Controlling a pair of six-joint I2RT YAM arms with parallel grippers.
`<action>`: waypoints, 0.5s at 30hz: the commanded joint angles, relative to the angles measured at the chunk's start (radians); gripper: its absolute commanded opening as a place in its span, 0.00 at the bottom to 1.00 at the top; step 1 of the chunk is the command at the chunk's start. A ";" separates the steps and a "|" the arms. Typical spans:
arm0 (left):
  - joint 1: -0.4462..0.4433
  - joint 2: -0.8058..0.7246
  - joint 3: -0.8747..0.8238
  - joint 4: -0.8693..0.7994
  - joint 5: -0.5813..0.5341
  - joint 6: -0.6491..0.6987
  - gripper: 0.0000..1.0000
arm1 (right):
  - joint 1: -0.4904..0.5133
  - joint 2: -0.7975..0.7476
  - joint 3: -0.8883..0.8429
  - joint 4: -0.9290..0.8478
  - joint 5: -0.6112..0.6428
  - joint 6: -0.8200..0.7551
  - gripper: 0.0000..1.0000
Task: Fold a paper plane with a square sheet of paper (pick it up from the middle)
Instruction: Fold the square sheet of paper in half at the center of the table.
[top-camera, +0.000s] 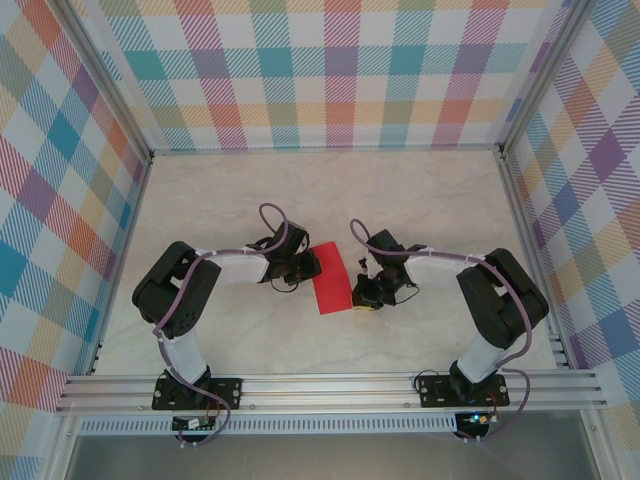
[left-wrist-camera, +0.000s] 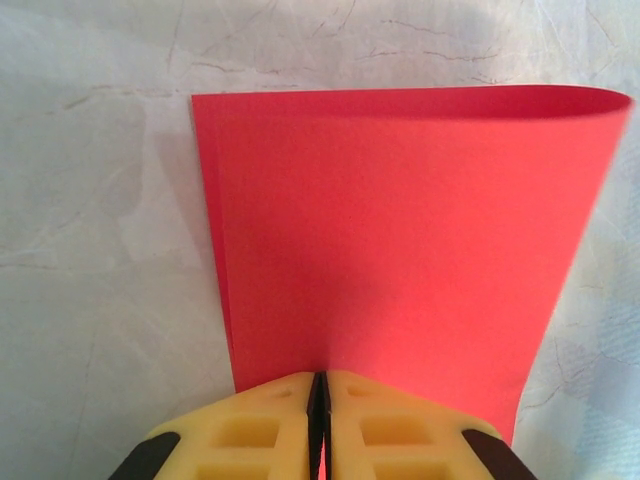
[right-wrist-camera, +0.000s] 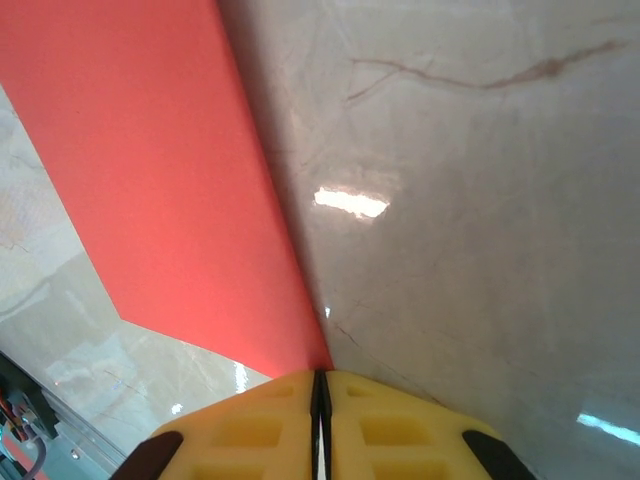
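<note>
The square sheet of paper (top-camera: 331, 281), bright red, lies doubled over between the two arms at the table's middle. In the left wrist view the sheet of paper (left-wrist-camera: 400, 230) shows two layers at its left edge and a rounded bend at the upper right. My left gripper (left-wrist-camera: 318, 378) is shut on its near edge, with red showing in the seam between the yellow fingers (left-wrist-camera: 250, 430). It holds the paper's left side in the top view (top-camera: 307, 268). My right gripper (right-wrist-camera: 320, 375) is shut where the paper's (right-wrist-camera: 170, 180) long edge runs into its jaws, at the sheet's right side (top-camera: 362, 291).
The pale marble table (top-camera: 420, 190) stretches around both arms. Checkered walls with aluminium posts (top-camera: 120, 110) close in the left, back and right sides. A metal rail (top-camera: 330, 385) carrying the arm bases runs along the near edge.
</note>
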 joint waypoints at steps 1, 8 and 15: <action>-0.013 0.060 -0.040 -0.127 -0.055 0.005 0.12 | 0.006 -0.075 0.057 -0.011 0.023 0.003 0.12; -0.013 0.063 -0.034 -0.134 -0.054 0.008 0.12 | 0.003 0.064 0.278 0.040 0.094 -0.024 0.13; -0.013 0.061 -0.033 -0.150 -0.057 0.013 0.11 | -0.010 0.248 0.415 0.100 0.077 -0.035 0.12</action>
